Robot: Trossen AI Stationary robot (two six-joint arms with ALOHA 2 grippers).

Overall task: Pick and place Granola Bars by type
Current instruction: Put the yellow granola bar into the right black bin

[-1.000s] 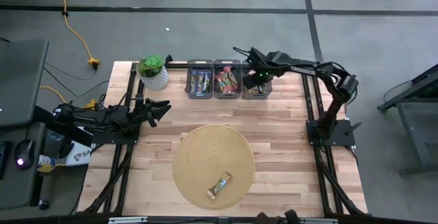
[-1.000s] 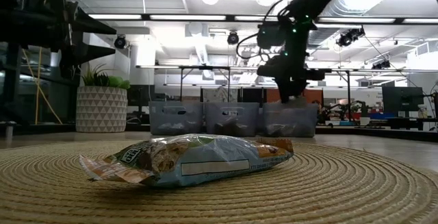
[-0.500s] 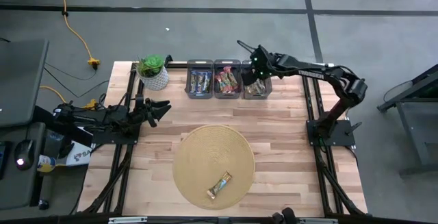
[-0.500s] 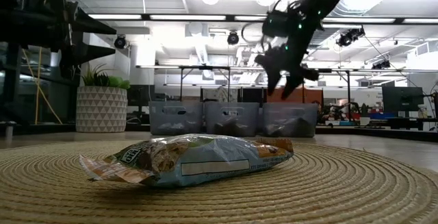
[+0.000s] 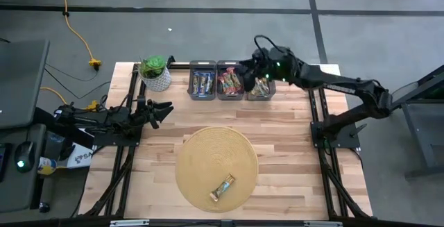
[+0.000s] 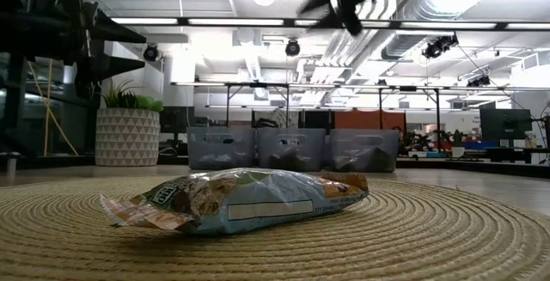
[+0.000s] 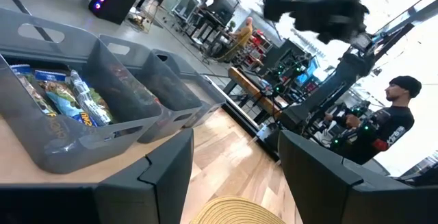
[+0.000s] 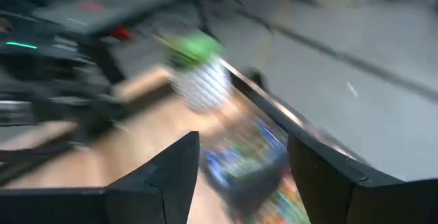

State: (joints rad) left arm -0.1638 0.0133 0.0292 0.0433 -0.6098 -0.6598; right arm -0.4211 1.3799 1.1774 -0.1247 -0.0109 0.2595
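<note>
The right gripper [image 5: 244,64] hangs open and empty above the grey bins [image 5: 230,96]. One granola bar [image 5: 223,187] lies on the straw mat [image 5: 201,150], well apart from the bins; next it must reach there and grab it

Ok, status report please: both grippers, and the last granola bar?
Right gripper open, empty, above grey bins. Left gripper open, idle. Green-tan wrapped granola bar on round straw mat, unobstructed.

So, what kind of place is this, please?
Probably a robotics lab or workshop in a large industrial hall: a wooden table with two mounted arms, exposed ceiling ducts, and more workbenches and a person behind.
</note>
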